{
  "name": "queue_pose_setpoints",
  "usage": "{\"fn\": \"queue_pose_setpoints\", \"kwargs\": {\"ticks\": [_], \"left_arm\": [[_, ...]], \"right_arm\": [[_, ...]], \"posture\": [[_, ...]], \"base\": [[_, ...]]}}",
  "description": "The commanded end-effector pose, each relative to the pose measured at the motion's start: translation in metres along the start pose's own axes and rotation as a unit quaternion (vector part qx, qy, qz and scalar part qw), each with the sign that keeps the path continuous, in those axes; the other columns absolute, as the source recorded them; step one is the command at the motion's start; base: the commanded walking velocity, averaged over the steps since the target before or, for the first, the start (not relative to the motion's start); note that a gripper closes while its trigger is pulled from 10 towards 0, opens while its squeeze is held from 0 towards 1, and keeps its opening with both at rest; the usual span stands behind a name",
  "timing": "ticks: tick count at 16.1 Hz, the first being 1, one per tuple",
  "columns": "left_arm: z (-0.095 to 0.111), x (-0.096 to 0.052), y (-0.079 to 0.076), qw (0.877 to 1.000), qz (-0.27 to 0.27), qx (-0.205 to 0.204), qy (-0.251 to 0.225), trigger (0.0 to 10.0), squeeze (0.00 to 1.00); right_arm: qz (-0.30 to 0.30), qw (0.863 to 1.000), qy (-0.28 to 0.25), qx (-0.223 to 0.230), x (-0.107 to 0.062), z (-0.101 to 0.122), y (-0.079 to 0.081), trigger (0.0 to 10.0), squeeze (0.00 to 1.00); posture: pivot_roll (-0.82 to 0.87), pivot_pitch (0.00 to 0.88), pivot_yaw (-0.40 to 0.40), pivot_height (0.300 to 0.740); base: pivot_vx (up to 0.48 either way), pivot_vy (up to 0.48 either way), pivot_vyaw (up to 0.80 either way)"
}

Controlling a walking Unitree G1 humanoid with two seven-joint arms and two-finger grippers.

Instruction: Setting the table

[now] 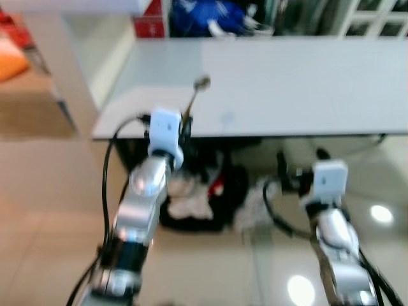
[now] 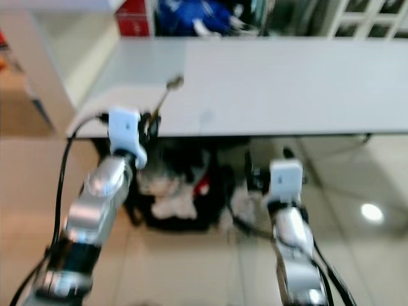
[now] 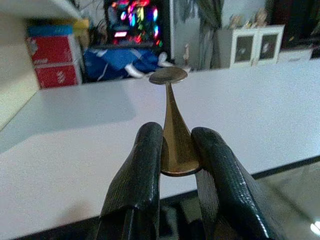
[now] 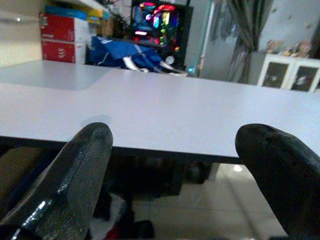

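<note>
Item one: a brass-coloured spoon, carried in our left gripper. The two black fingers pinch the broad rounded end of the handle, so the slim stem and small bowl stick out forward and up over the near edge of the white table. We judge the hold is meant to let the bowl end arrive over the tabletop first, ready for laying down; the spoon is not yet resting on the surface.

Item two: our right gripper, held low in front of the table edge, its fingers spread wide with nothing between them. It seems to be kept clear for a later piece.

Materials: the spoon is dull golden metal, smooth, flaring from narrow neck to flat paddle-like end. The finger pads are matt black rubbery wedges with a slight sheen. The tabletop is a plain, pale, matt slab with a sharp near-left corner.

Also noted: a heap of dark and white cloth or bags under the table on the glossy tiled floor. Red boxes and a blue bag sit beyond the far edge.
</note>
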State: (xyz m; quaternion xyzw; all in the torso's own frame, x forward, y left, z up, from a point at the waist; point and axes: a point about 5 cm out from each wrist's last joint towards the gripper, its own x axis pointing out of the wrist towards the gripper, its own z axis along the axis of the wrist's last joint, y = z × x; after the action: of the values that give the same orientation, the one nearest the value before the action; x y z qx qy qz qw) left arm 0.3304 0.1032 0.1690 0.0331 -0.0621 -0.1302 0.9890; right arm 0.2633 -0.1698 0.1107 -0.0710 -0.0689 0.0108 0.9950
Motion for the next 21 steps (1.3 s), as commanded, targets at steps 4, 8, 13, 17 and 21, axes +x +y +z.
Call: {"fn": "queue_pose_setpoints", "kwargs": {"ticks": [4, 8, 13, 17, 21], "left_arm": [[-0.006, 0.001, 0.008, 0.999, 0.024, -0.02, 0.015, 0.0, 0.0], [-0.006, 0.005, 0.01, 0.999, 0.036, -0.014, 0.022, 0.0, 0.0], [-0.001, 0.018, 0.003, 0.998, 0.04, -0.039, 0.02, 0.0, 0.0], [-0.007, 0.018, 0.003, 0.998, 0.04, -0.048, 0.033, 0.0, 0.0], [-0.012, 0.018, 0.0, 0.997, 0.043, -0.046, 0.045, 0.0, 0.0]], "right_arm": [[0.01, 1.0, -0.002, 0.003, 0.0, 0.002, 0.004, 10.0, 0.0], [0.008, 1.0, -0.002, 0.002, 0.0, 0.002, 0.004, 10.0, 0.0], [0.006, 1.0, -0.002, 0.0, 0.001, 0.002, 0.002, 10.0, 0.0], [-0.006, 1.0, 0.002, 0.017, 0.0, 0.002, -0.001, 10.0, 0.0], [0.033, 0.998, -0.019, 0.04, 0.001, 0.02, 0.005, 10.0, 0.0]], "posture": [[-0.03, 0.0, 0.035, 0.74], [-0.03, 0.001, 0.038, 0.74], [-0.04, 0.007, 0.044, 0.74], [-0.04, 0.007, 0.048, 0.74], [-0.04, 0.01, 0.047, 0.74]], "base": [[0.163, -0.277, 0.0], [0.183, 0.0, 0.0], [0.48, 0.0, 0.0], [0.48, 0.0, 0.0], [0.48, 0.0, 0.0]]}}
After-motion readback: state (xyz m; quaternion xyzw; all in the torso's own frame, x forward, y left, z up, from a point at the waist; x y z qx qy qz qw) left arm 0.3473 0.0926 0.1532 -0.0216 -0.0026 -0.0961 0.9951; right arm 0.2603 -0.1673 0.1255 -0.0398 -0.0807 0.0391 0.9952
